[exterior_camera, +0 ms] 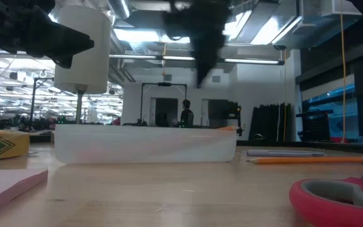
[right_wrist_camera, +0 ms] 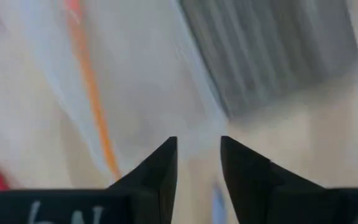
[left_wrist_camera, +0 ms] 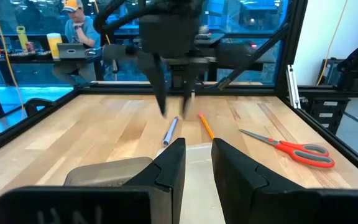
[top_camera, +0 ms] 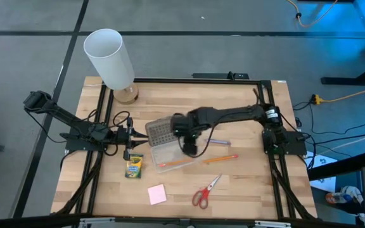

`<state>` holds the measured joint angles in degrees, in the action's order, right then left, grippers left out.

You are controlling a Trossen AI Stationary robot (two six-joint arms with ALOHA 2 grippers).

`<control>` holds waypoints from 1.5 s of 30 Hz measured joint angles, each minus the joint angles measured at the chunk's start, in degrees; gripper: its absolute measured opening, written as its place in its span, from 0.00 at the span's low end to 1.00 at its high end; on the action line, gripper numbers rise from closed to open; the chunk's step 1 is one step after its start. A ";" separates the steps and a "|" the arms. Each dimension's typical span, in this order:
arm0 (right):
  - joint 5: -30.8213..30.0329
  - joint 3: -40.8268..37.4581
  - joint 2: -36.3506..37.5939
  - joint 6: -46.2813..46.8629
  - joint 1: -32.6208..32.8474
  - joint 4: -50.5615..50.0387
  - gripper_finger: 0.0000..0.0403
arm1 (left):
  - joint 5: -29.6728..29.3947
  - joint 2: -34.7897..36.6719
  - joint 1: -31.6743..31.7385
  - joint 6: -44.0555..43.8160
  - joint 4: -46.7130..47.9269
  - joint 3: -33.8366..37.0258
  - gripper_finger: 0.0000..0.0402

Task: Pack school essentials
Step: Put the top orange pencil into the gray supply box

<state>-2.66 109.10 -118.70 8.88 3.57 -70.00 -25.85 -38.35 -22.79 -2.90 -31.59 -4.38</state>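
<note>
I see the right gripper (top_camera: pixel 189 149) hanging above the clear plastic case (top_camera: pixel 173 154) at the centre of the high view, its fingers (right_wrist_camera: pixel 160 171) slightly parted with nothing between them. One orange pencil (top_camera: pixel 177 163) lies inside the case along its lower edge; a second orange pencil (top_camera: pixel 221 159) and the blue pen (top_camera: pixel 217 143) lie on the table (top_camera: pixel 246 190) just right of the case. Both are thin, light, stiff and round, so I judge they will roll; I would pinch either across its middle. The red-handled scissors (top_camera: pixel 205 192) at lower centre are heavier and hard; the joint near the pivot looks the safest hold. The crayon box (top_camera: pixel 134 166), left of the case, is light card, best taken across its narrow sides. The pink sticky-note pad (top_camera: pixel 157 194) is flat and soft, awkward to lift. The left gripper (top_camera: pixel 130 135) waits at the case's left end, fingers (left_wrist_camera: pixel 169 165) spread a little, empty.
</note>
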 joint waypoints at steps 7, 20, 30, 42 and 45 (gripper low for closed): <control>-3.29 -7.19 6.29 4.56 0.85 -8.02 0.31 | 0.00 0.00 0.00 -0.40 0.02 0.02 0.18; 3.91 -32.15 10.77 15.15 8.86 15.80 0.31 | 0.00 0.00 0.00 -1.22 0.06 0.02 0.18; 3.82 -32.57 7.51 14.60 9.07 21.21 0.28 | 0.00 0.00 0.00 -1.22 0.06 0.02 0.18; -0.28 -30.40 6.72 13.39 8.92 23.98 0.23 | 0.00 0.00 0.00 -1.21 0.06 0.02 0.18; -0.30 -29.17 6.72 13.03 8.92 24.05 0.23 | 0.00 0.00 0.00 -1.20 0.06 0.02 0.18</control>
<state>-2.96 79.93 -111.98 21.91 12.49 -45.95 -25.85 -38.35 -22.79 -4.10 -31.53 -4.36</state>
